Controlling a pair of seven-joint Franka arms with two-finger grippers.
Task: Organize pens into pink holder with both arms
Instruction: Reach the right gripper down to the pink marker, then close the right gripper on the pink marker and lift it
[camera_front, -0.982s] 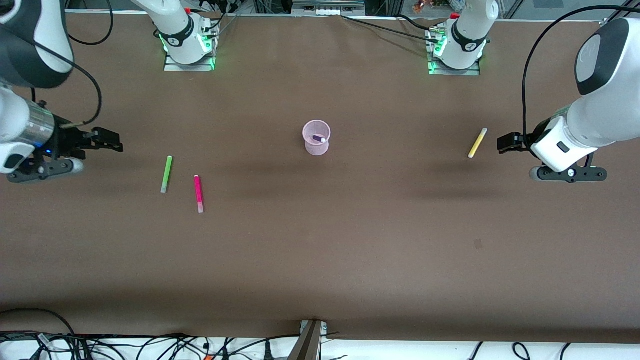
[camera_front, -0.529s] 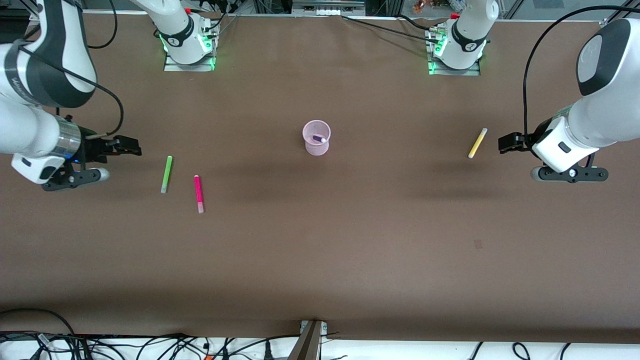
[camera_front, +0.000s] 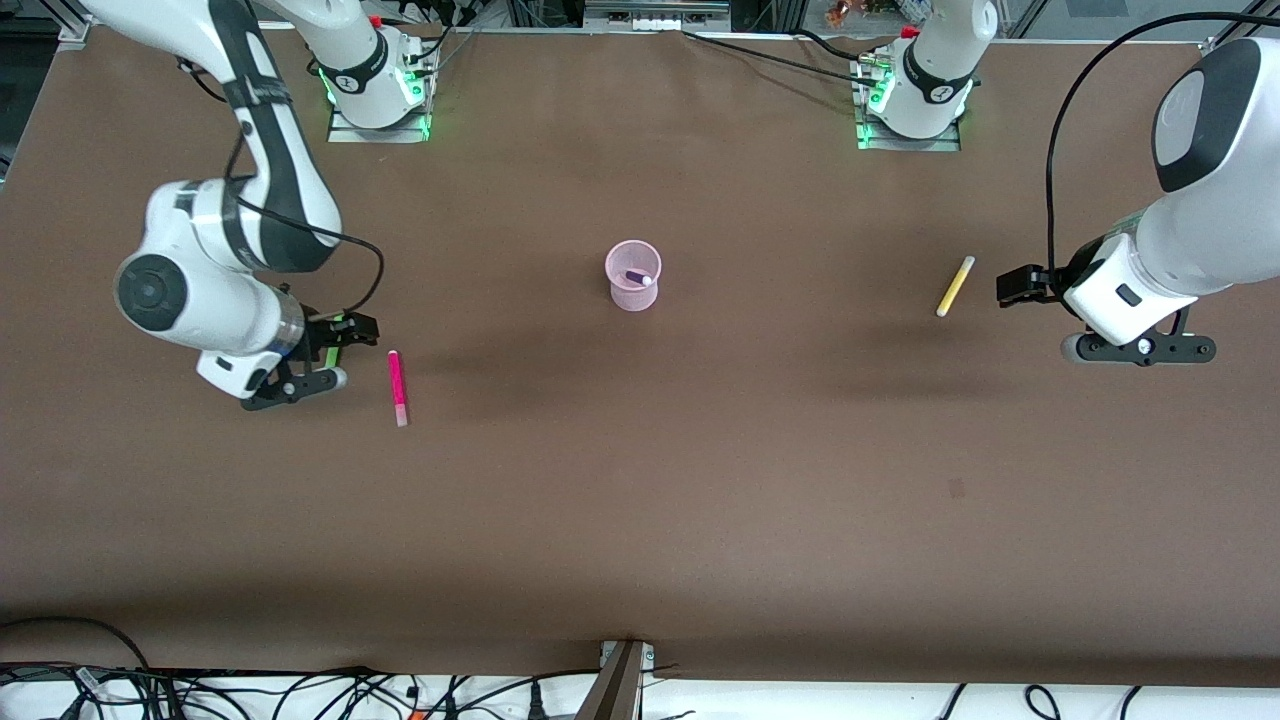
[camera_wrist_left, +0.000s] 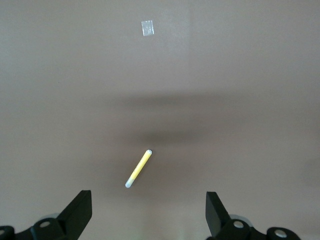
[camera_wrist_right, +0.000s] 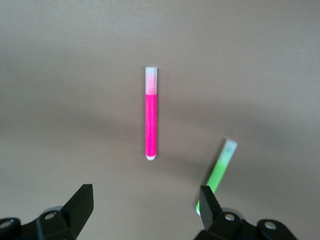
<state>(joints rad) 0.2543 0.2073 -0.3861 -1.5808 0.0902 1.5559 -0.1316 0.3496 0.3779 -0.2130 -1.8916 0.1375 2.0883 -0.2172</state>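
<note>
Right end effector (camera_front: 345, 335): fingers apart, over green pen (camera_wrist_right: 216, 176), beside magenta pen (camera_front: 397, 387).
Left end effector (camera_front: 1008, 289): apart, waiting near yellow pen (camera_front: 955, 286).
Pink holder (camera_front: 633, 276): mid-tabletop (camera_front: 700, 480), purple pen (camera_front: 639, 277) inside, open room around.

Both arms low over the table, jaws spread.
Right gripper (camera_front: 345, 338) sat at its own end; left gripper (camera_front: 1010, 288) waited at its own end.

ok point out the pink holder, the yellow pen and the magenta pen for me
pink holder (camera_front: 632, 297): front view, on its outer wall below the rim
yellow pen (camera_front: 955, 286): front view, on the middle of its yellow barrel
magenta pen (camera_wrist_right: 150, 125): right wrist view, on the middle of its magenta barrel
</note>
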